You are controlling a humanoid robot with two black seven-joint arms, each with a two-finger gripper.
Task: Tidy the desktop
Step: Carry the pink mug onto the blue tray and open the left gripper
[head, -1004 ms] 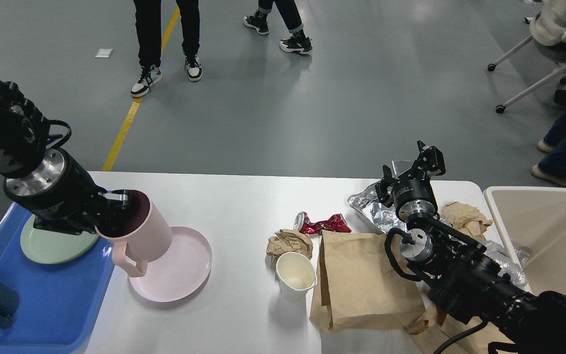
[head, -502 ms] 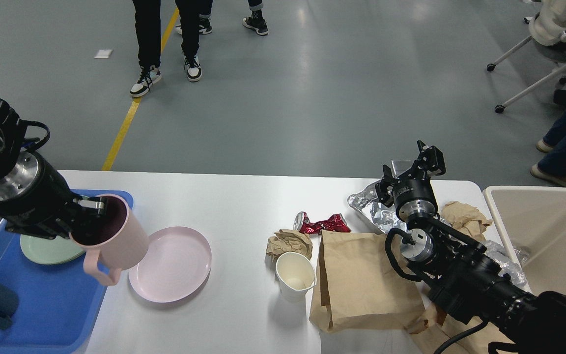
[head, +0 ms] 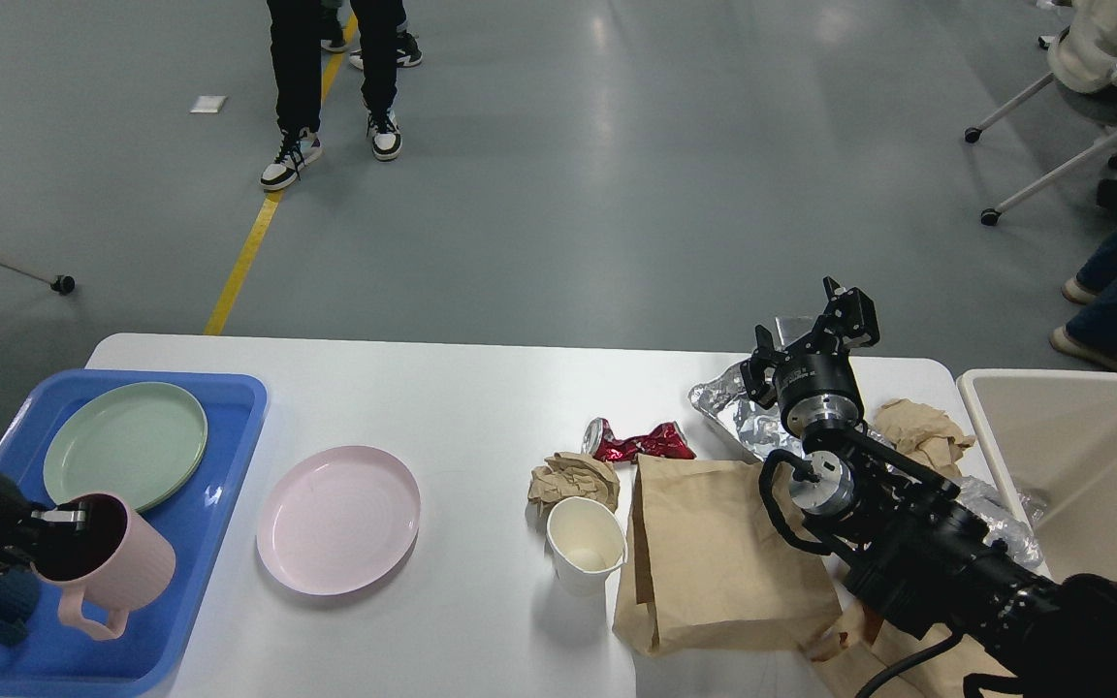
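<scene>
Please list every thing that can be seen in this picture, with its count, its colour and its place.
desktop: 1, white, spans the view
tray: 1, blue, left end
plate: 1, green, in the tray
pink plate: 1, on the desktop beside the tray
pink mug: 1, over the tray, held
paper cup: 1, white, centre
paper bag: 1, brown, centre-right
crushed can: 1, red
foil: 1, silver, far right
bin: 1, beige, right
left gripper: on the mug's rim
right gripper: above the foil, open

looks like a lab or factory test floor: grey painted floor [head: 617,194] with a yellow line [head: 253,233] at 11 o'clock, people standing about [head: 326,87], rolling office chair [head: 1092,107] at 2 o'clock.
</scene>
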